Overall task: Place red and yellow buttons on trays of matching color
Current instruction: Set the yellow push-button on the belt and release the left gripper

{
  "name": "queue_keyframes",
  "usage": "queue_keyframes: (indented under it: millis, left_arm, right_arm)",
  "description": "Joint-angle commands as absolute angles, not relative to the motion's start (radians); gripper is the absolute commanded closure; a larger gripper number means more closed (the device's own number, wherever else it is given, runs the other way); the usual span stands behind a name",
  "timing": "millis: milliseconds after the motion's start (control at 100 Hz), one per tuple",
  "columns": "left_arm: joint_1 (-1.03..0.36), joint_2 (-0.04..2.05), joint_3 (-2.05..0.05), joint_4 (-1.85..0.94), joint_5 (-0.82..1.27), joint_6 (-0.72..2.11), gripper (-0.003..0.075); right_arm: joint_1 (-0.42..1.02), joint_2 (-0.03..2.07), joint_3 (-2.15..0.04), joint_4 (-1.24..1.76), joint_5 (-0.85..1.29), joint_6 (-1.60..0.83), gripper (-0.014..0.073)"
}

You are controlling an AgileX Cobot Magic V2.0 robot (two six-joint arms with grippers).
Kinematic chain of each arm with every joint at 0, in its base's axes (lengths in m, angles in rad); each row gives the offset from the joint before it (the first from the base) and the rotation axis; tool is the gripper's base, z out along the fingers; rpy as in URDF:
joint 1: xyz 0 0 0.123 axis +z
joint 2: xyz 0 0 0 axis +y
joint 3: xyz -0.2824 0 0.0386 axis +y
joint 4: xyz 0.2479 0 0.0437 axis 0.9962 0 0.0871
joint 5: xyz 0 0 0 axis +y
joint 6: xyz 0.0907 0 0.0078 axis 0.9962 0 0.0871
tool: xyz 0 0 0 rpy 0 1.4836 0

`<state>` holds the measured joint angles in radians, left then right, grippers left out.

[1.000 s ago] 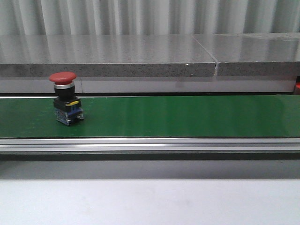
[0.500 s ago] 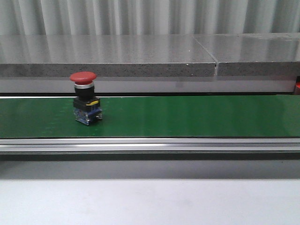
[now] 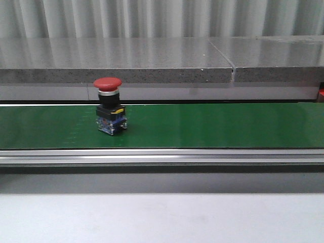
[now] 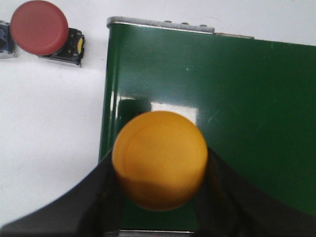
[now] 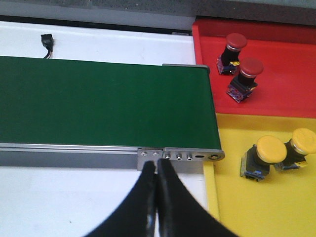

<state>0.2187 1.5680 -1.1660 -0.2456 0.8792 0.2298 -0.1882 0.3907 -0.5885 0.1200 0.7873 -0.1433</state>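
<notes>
A: What did the left gripper hold?

B: Its jaws were clamped on a yellow button, gripped below the mushroom cap and poised over the end of the green conveyor belt. It was probably held there to be set down as feed for sorting. Beyond it, off the belt on the white table, a spare red button stood waiting.

A: And the right gripper?

B: Its fingers were pressed together on nothing, parked just short of the belt's far-end roller. That station let it intercept arrivals beside the trays. The yellow tray nearer it held two yellow-capped buttons; the red tray behind held two red-capped buttons.

A: Where was the item in play?

B: In the front view, an upright red push button rode the belt left of centre, well apart from both trays, in front of a grey stone ledge. It likely needed to travel further before pickup.
</notes>
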Motion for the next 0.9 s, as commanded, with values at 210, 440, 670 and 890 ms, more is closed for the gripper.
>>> queue_keyframes:
  millis: [210, 440, 670, 890]
  left_arm:
    - [0.212, 1.534, -1.149, -0.265, 0.792, 0.228, 0.0740]
    - [0.212, 1.534, -1.144, -0.275, 0.794, 0.228, 0.0738]
    - [0.209, 1.534, -1.144, -0.279, 0.821, 0.229, 0.0550]
    - [0.168, 1.534, -1.144, -0.279, 0.821, 0.245, 0.0164]
  right_arm:
    - [-0.190, 0.393, -0.614, 0.120, 0.724, -0.153, 0.0664]
    - [-0.190, 0.393, -0.614, 0.120, 0.724, -0.153, 0.0664]
    - [-0.190, 0.393, -0.614, 0.120, 0.724, -0.153, 0.0664]
    - [-0.190, 0.393, -0.614, 0.120, 0.724, -0.153, 0.0664]
